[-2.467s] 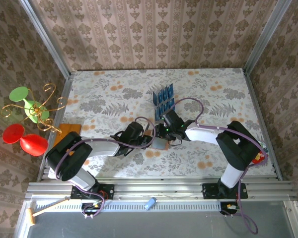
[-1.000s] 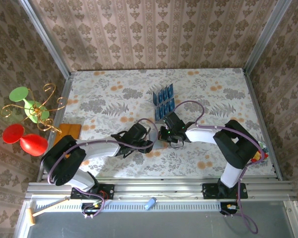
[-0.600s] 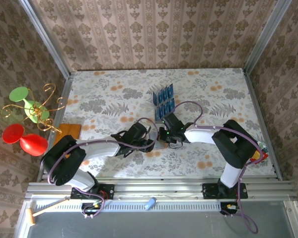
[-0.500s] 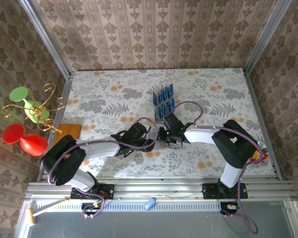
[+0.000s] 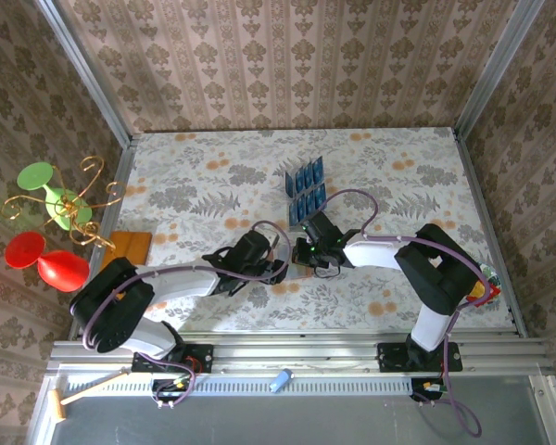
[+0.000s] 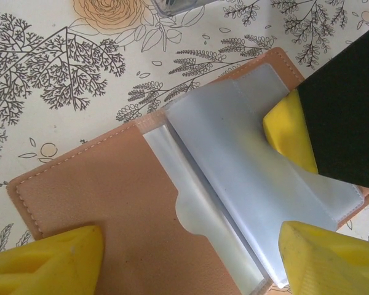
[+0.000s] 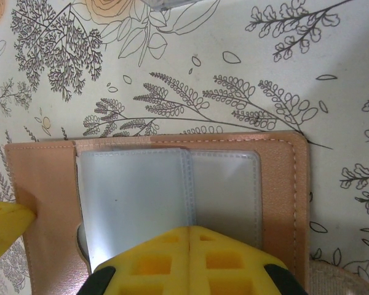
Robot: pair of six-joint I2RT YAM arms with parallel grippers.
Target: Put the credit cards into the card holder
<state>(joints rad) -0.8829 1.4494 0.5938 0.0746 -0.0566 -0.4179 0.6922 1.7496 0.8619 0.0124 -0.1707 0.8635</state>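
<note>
The card holder (image 6: 111, 203) lies open and flat on the flowered table, tan outside with grey-clear sleeves (image 6: 234, 160) inside. My left gripper (image 6: 190, 264) hovers open above it, one yellow fingertip (image 6: 49, 261) over the tan flap and the other by the sleeves' edge. My right gripper (image 7: 190, 258) is shut, its joined tips pressing on the sleeves (image 7: 135, 196). From above, both grippers (image 5: 276, 267) (image 5: 303, 255) meet at mid-table and cover most of the card holder. The blue credit cards (image 5: 305, 190) stand in a clear rack just beyond them.
The clear rack's edge (image 7: 178, 3) is close behind the wallet. An orange-brown square (image 5: 130, 246) lies at the table's left edge. A gold stand with green and red pieces (image 5: 51, 209) is inside the left wall. Open table stretches to the right and far side.
The left gripper's fingers have spread wider over the wallet. Both arms have stayed nearly still, and the right gripper has shut on the sleeves.
</note>
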